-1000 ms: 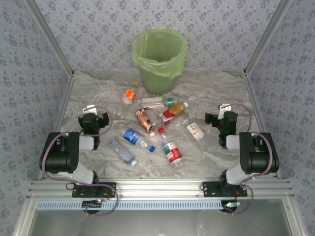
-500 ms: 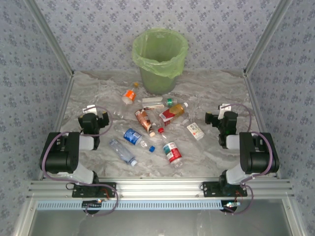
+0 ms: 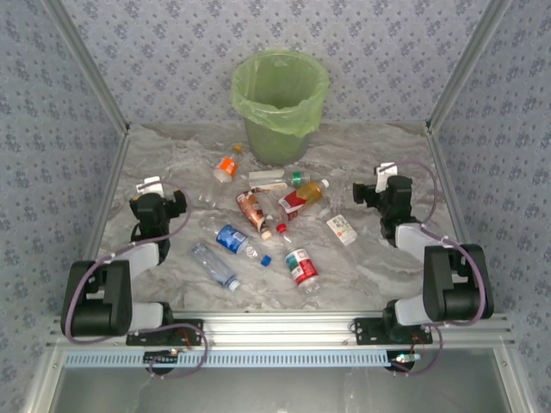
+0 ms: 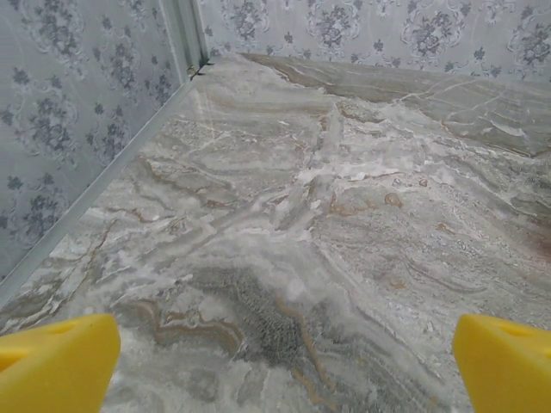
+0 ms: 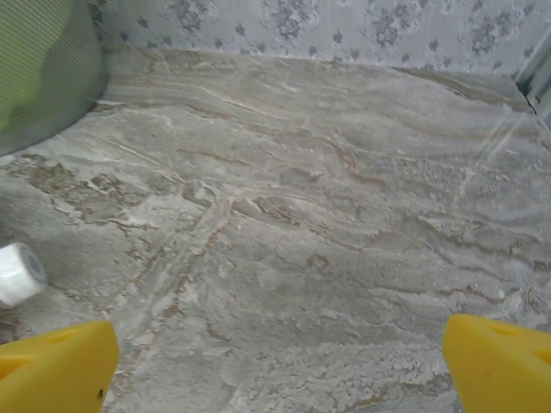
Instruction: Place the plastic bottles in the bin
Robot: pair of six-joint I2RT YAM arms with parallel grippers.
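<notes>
Ten or so plastic bottles (image 3: 301,266) lie scattered mid-surface (image 3: 172,163), just before the bin (image 3: 275,142) at the far wall. Left end effector (image 4: 284,361) and right end effector (image 5: 280,361), fingers spread wide and empty, flank the cluster. Step in hand, judged: approach; next, reach inward over one bottle and close

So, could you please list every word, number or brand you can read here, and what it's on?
No text is legible.
The red-label bottle: print too small to read.
The blue-label bottle: too small to read.
The brown-label bottle: blurred.
The white-label bottle: too small to read.
The bin and table: no markings to be seen.
</notes>
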